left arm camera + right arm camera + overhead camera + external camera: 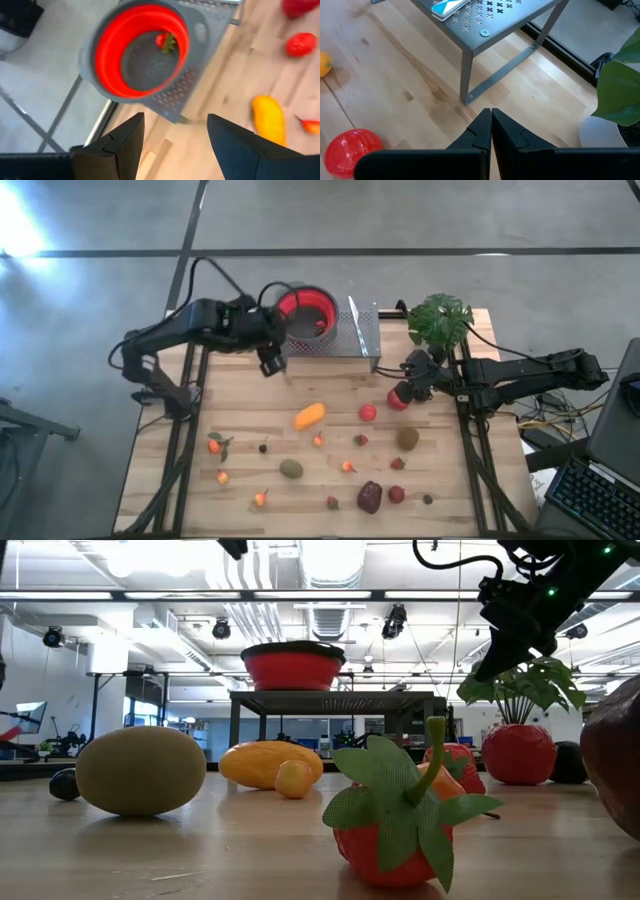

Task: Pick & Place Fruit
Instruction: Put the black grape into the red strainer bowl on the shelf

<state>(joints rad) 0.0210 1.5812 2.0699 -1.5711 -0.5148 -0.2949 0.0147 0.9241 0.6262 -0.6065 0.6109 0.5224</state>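
The fruit is spread over the near half of the wooden table (pixel 240 395). A long orange fruit (pixel 310 416) lies near the middle, with a red apple (pixel 368 413) to its right. A brown-green kiwi (pixel 291 469) and a dark maroon fruit (pixel 370 497) lie closer to the near edge. One small red berry (pixel 165 41) is seen inside the red bowl (pixel 306 308). The bowl sits on a grey metal stand (pixel 360 335) at the far side of the table. A leafy green plant (pixel 440 318) is placed to the right of the stand.

The left end effector (pixel 272 364) is held just near the bowl, half open, with nothing in it. The right end effector (pixel 412 385) is seen near the plant, shut tight and empty. A bigger red fruit (pixel 399 399) lies just beside it.
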